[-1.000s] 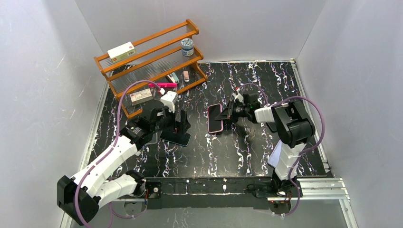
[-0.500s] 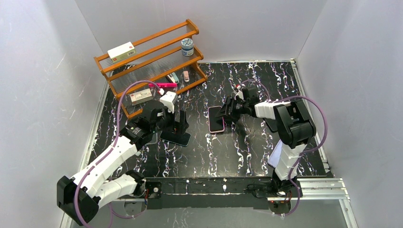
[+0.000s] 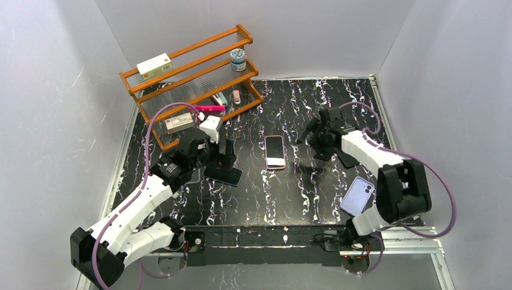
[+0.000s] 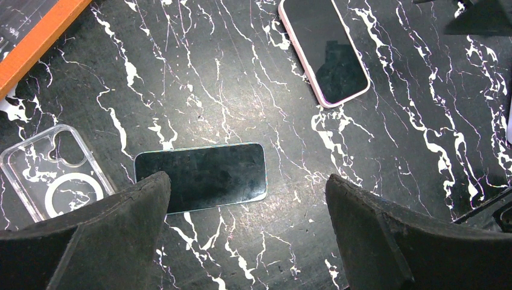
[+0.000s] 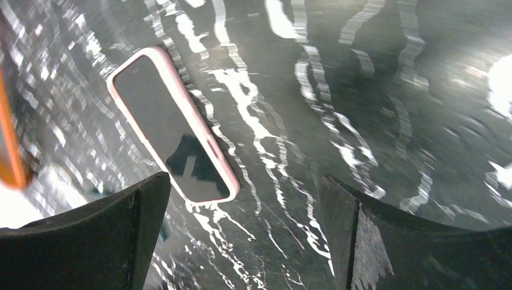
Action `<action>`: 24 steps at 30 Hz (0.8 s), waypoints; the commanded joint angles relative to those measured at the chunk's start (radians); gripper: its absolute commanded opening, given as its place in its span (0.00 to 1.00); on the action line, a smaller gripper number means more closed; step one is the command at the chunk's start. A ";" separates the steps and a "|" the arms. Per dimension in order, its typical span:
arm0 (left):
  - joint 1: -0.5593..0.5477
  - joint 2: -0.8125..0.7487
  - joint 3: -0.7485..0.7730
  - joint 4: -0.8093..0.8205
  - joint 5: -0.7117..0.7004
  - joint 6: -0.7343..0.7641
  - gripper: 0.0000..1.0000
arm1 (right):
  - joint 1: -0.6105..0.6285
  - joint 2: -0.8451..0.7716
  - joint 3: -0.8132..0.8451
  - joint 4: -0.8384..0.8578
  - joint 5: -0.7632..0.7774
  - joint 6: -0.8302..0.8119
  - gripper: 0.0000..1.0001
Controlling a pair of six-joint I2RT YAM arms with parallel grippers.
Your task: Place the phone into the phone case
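A phone in a pink case (image 3: pixel 275 151) lies flat and screen-up in the middle of the black marbled table (image 3: pixel 284 199); it also shows as the pink-cased phone (image 5: pixel 172 124) (image 4: pixel 323 51). My right gripper (image 3: pixel 315 138) (image 5: pixel 241 181) hangs open to its right, apart from it, with nothing between the fingers. A bare dark phone (image 4: pixel 200 177) (image 3: pixel 224 175) lies screen-up next to a clear case (image 4: pixel 57 172) with a white ring. My left gripper (image 4: pixel 246 187) (image 3: pixel 222 158) hovers open well above the bare phone's end.
An orange wooden rack (image 3: pixel 193 78) with boxes and a jar stands at the back left. A lilac phone or case (image 3: pixel 357 195) lies near the front right. A dark flat item (image 3: pixel 347 158) lies under the right arm. Grey walls enclose the table.
My right gripper has opened and let go of the pink-cased phone, which went from tilted to flat. The right arm drew back to the right. The left arm barely moved.
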 commanded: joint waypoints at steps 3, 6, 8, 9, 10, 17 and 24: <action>0.000 -0.029 -0.002 -0.017 -0.019 0.015 0.98 | -0.038 -0.079 0.015 -0.391 0.356 0.245 0.97; 0.000 -0.026 -0.001 -0.021 -0.028 0.015 0.98 | -0.076 -0.046 0.018 -0.491 0.388 0.298 0.93; 0.000 -0.027 0.000 -0.021 -0.028 0.015 0.98 | -0.103 -0.009 0.017 -0.532 0.385 0.307 0.88; 0.000 -0.029 0.000 -0.021 -0.029 0.015 0.98 | -0.113 0.013 0.017 -0.545 0.382 0.303 0.86; 0.000 -0.030 -0.001 -0.021 -0.030 0.015 0.98 | -0.120 0.039 0.015 -0.556 0.379 0.298 0.83; 0.000 -0.033 -0.002 -0.021 -0.034 0.016 0.98 | -0.151 0.009 -0.077 -0.475 0.344 0.292 0.67; 0.000 -0.026 0.000 -0.021 -0.032 0.018 0.98 | -0.201 -0.061 -0.100 -0.537 0.438 0.333 0.62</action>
